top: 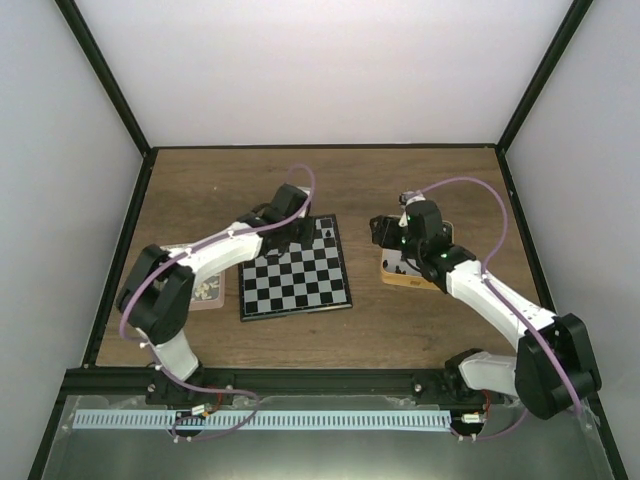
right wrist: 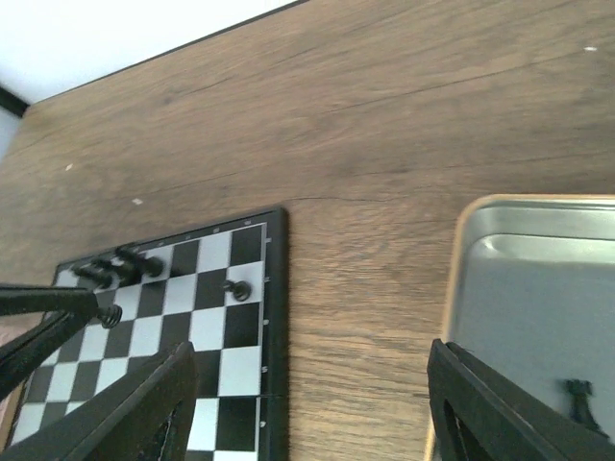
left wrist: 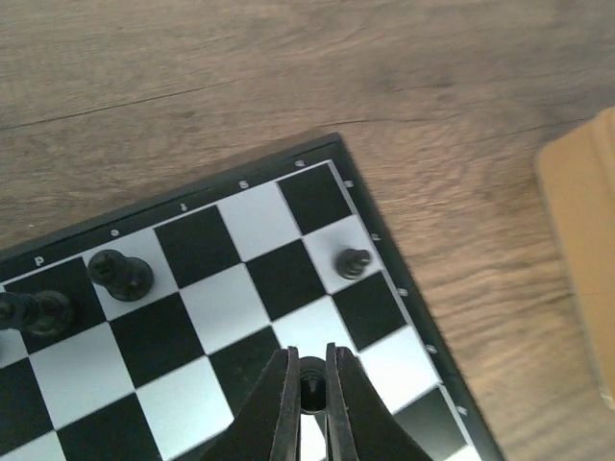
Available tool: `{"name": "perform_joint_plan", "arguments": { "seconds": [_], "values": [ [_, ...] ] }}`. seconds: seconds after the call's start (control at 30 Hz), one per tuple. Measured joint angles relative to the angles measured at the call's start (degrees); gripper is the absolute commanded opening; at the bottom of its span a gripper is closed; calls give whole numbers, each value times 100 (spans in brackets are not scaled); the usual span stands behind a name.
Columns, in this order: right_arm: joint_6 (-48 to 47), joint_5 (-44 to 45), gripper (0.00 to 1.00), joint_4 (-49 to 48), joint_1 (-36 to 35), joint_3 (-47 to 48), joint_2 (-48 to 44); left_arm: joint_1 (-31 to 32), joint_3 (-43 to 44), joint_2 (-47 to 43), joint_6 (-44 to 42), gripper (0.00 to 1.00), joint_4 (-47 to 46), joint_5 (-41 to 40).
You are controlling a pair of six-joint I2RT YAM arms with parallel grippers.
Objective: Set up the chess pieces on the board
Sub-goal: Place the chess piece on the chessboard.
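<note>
Roughly at the centre of a brown wooden table [top: 420,180] lies the board [top: 300,285], a flat square of black and silver checks with a thin dark rim. Only a few black chess pieces [top: 329,231] stand on it, all close to its far edge. Seen from the left wrist, one short piece [left wrist: 354,261] stands alone on a pale square in the column along the board's rim, one square from the corner. Two taller pieces [left wrist: 120,274] stand on neighbouring squares of the edge row, further from that corner. The left gripper [left wrist: 309,357] reaches over this part of the board with its fingers clenched on another small black piece [left wrist: 310,386], pinched upright between the tips; whether its base touches the square beneath cannot be told. The right gripper [right wrist: 312,370] hangs over bare wood between the board and a metal tin [right wrist: 519,279], its two dark fingers [right wrist: 480,413] spread wide with nothing between them. The tin sits to the right of the board, apart from it, has a tan rim, and holds several dark pieces [right wrist: 579,396]. Just left of the board, partly hidden under the left arm [top: 215,250], lies a small tray [top: 210,293] with pale bits in it.
</note>
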State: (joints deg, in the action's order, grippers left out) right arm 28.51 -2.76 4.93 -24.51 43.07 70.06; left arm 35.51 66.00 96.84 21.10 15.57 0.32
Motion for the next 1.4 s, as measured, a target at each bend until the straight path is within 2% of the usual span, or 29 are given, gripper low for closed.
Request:
{"name": "perform_joint_plan", "arguments": {
  "seconds": [0.27, 0.77, 1.1, 1.27, 1.4],
  "values": [
    [415, 627, 67, 398, 46, -9, -39, 153, 260, 741, -238, 4, 20, -925],
    [564, 739, 67, 627, 120, -15, -44, 214, 402, 1390, -332, 6, -505, -765],
    [564, 752, 67, 664, 153, -17, -114, 214, 476, 1585, -332, 18, -616, -780],
    [564, 752, 67, 662, 157, -39, -138, 214, 481, 1644, -330, 19, -614, -748],
    [568, 752, 68, 693, 184, -118, -177, 214, 483, 1641, -326, 28, -608, -750]
  ]
}}
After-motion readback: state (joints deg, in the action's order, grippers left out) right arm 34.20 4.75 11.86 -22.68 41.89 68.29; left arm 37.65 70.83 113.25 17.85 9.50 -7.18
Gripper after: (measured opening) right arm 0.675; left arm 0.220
